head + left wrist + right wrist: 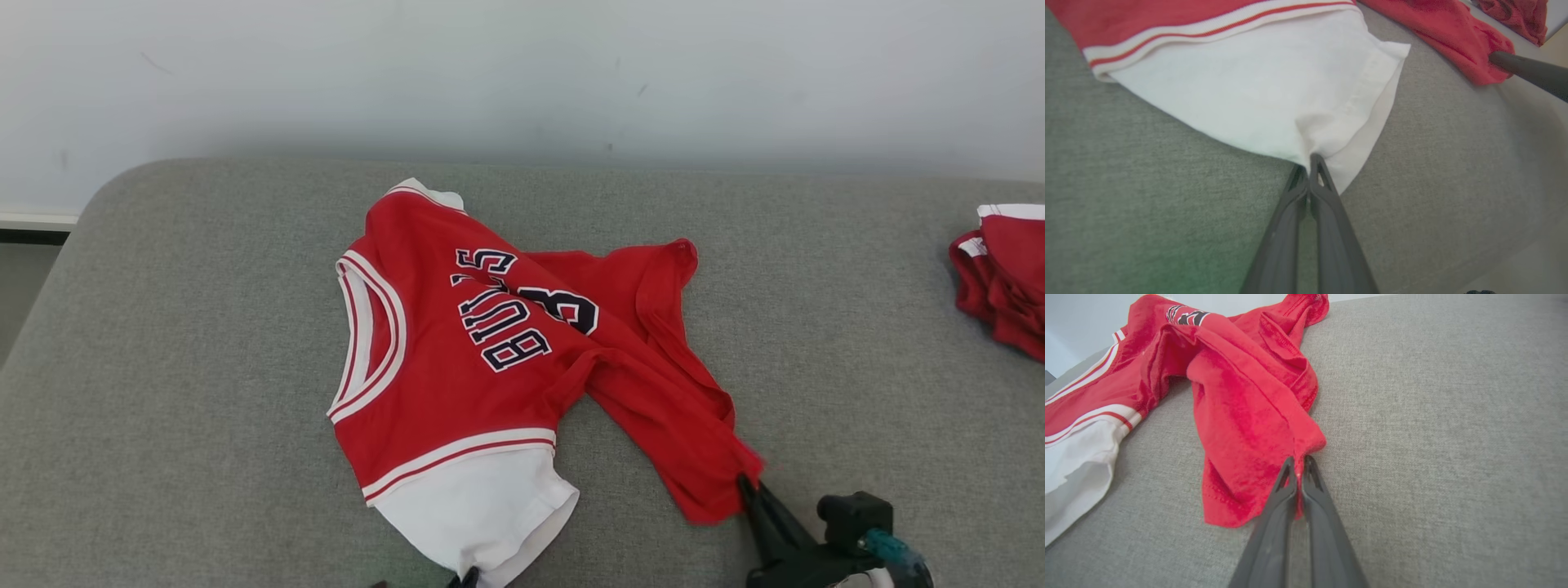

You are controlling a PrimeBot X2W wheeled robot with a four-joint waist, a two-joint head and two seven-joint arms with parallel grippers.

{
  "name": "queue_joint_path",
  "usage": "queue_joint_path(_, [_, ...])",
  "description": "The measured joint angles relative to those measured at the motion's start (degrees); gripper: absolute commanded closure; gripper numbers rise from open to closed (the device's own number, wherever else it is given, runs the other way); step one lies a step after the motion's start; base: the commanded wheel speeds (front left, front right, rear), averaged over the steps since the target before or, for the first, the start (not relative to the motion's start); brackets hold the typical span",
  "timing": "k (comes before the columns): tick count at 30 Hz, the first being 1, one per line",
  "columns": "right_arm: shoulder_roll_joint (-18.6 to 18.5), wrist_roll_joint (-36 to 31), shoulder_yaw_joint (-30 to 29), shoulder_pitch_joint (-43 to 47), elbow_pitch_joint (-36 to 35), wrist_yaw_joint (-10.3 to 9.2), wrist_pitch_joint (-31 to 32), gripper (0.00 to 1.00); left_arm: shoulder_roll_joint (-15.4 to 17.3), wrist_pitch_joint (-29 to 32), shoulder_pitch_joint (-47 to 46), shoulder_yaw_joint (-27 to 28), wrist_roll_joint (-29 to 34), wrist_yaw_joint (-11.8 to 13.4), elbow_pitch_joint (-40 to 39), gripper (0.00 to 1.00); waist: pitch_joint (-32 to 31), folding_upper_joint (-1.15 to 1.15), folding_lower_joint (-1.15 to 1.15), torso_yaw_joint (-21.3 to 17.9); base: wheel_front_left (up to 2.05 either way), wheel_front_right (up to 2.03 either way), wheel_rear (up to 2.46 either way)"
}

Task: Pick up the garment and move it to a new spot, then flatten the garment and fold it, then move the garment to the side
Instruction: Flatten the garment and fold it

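Nearest you, your left gripper [1310,160] has its jaws clenched on the white end [1257,98] of the garment [457,367], right at the near edge of the grey-covered table [163,408]. Your right gripper [1298,460] has its jaws pinched shut on a bunched red corner [1249,449], a little farther in and off to the right. Both bites look thin, only a fold of cloth at the very tips, so lift slowly and watch each wrist view for fabric sliding out. Raise both arms together and level; if one leads, the twist in the cloth will likely tighten. Beyond the jaws the garment lies crumpled in the middle of the table, its red body with the lettering [502,322] lapped over itself and a red flap crossing out to the right. I judge you need enough height for the whole tangle to hang free before you carry it. Choose a landing spot on bare grey cloth, and stay well apart from the other red pile [1004,278] at the far right edge, so the two do not catch.
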Motion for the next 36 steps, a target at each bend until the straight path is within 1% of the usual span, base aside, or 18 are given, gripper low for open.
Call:
queue_joint_path(3, [-0.70, -0.04, -1.35, 0.60, -2.99, 0.00, -0.01, 1.00, -0.20, 0.03, 0.04, 2.02, 0.12, 0.00, -1.52, 1.00, -0.19, 0.00, 0.00, -0.01, 0.00, 0.00, 0.00])
queue_joint_path(6, [-1.41, -0.60, -3.47, 2.38, -7.45, 0.00, -0.02, 1.00, -0.16, 0.03, 0.62, 6.19, 0.27, 0.03, -6.06, 1.00, -0.33, 0.00, 0.00, -0.30, 0.00, 0.00, 0.00])
queue_joint_path(9, [-2.25, -0.68, -5.24, 3.65, -12.11, 0.00, -0.03, 1.00, 0.33, 0.03, 1.07, 9.45, 1.83, 0.04, -10.72, 1.00, -0.34, 0.00, 0.00, -0.67, 0.00, 0.00, 0.00])
queue_joint_path(12, [-3.78, -1.37, -5.28, 2.83, -15.49, 0.00, -0.12, 1.00, 2.55, 0.03, -0.51, 11.74, 3.28, 0.04, -14.40, 1.00, -0.25, 0.00, 0.00, -1.23, 0.00, 0.00, 0.00])
queue_joint_path(16, [-5.53, -0.83, -4.20, -2.33, -17.84, 0.00, -0.14, 1.00, 5.98, 0.03, -7.65, 11.95, 3.99, 0.03, -17.23, 1.00, 0.23, 0.00, 0.00, -2.06, 0.00, 0.00, 0.00])
queue_joint_path(19, [-7.35, 0.08, -2.64, -8.16, -18.23, 0.00, 0.40, 1.00, 9.89, 0.96, -15.97, 9.99, 3.25, 0.03, -18.17, 1.00, 1.42, 0.00, 0.00, -2.52, 0.00, 0.00, 0.00])
queue_joint_path(21, [-8.49, 1.22, -1.83, -13.23, -18.27, 0.00, 1.38, 1.00, 11.88, 2.67, -22.97, 9.04, 0.93, 0.03, -18.95, 1.00, 2.65, 0.00, 0.00, -2.77, 0.00, 0.00, 0.00])
queue_joint_path(24, [-10.55, 3.08, -1.15, -22.32, -18.09, 0.00, 3.26, 1.00, 15.19, 5.98, -34.28, 6.91, -2.24, 0.02, -19.72, 1.00, 5.20, 0.00, 0.00, -3.12, 0.00, 0.00, 0.00])
queue_joint_path(28, [-12.61, 6.00, 0.27, -36.28, -17.17, 0.00, 6.51, 1.00, 19.35, 10.38, -50.64, 3.87, -6.20, 0.02, -18.73, 1.00, 9.96, 0.01, 0.01, -3.62, 0.00, 0.00, 0.00])
queue_joint_path(31, [-13.82, 7.86, 1.55, -47.08, -15.81, 0.00, 9.35, 1.00, 20.74, 12.82, -63.25, 2.89, -9.76, 0.02, -16.18, 1.00, 14.08, 0.01, 0.02, -4.08, 0.00, 0.00, 0.00])
queue_joint_path(34, [-15.57, 8.14, 3.54, -58.04, -14.30, 0.00, 11.67, 1.00, 21.09, 13.93, -75.65, 3.46, -12.52, 0.00, -11.45, 1.00, 18.34, 0.01, 0.02, -4.57, 0.00, 0.00, 0.00])
queue_joint_path(36, [-15.47, 8.72, 4.38, -64.69, -12.34, 0.00, 12.72, 1.00, 20.95, 14.11, -82.93, 3.47, -13.06, 0.00, -8.24, 1.00, 21.12, 0.01, 0.02, -4.94, 0.00, 0.00, 0.00])
